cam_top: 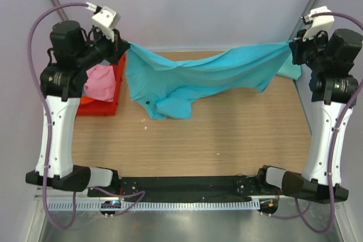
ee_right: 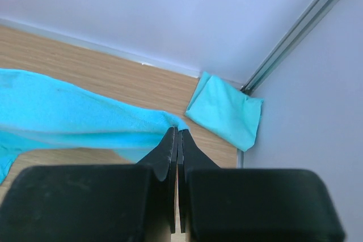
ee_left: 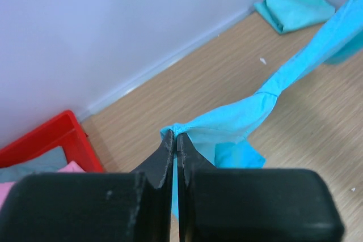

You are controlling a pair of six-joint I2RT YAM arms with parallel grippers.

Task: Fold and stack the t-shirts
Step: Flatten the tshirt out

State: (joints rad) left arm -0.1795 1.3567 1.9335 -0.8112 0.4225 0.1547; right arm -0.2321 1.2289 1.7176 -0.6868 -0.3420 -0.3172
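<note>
A bright turquoise t-shirt point(cam_top: 193, 80) hangs stretched across the back of the table between both arms, its lower part drooping onto the wood. My left gripper point(cam_top: 123, 45) is shut on its left corner point(ee_left: 176, 127) beside the crate. My right gripper point(cam_top: 291, 49) is shut on the right corner point(ee_right: 177, 124). A paler mint-teal t-shirt point(ee_right: 226, 111), folded, lies flat in the far right corner point(ee_left: 295, 8), partly hidden behind the right arm point(cam_top: 290, 69) in the top view. Pink point(cam_top: 101, 82), grey point(ee_left: 31, 165) and orange point(cam_top: 85, 101) t-shirts lie in the crate.
A red plastic crate point(cam_top: 116, 92) stands at the back left of the wooden table point(cam_top: 227, 134), under the left arm. Pale walls close the back and sides, with a metal post in the far right corner point(ee_right: 295, 32).
</note>
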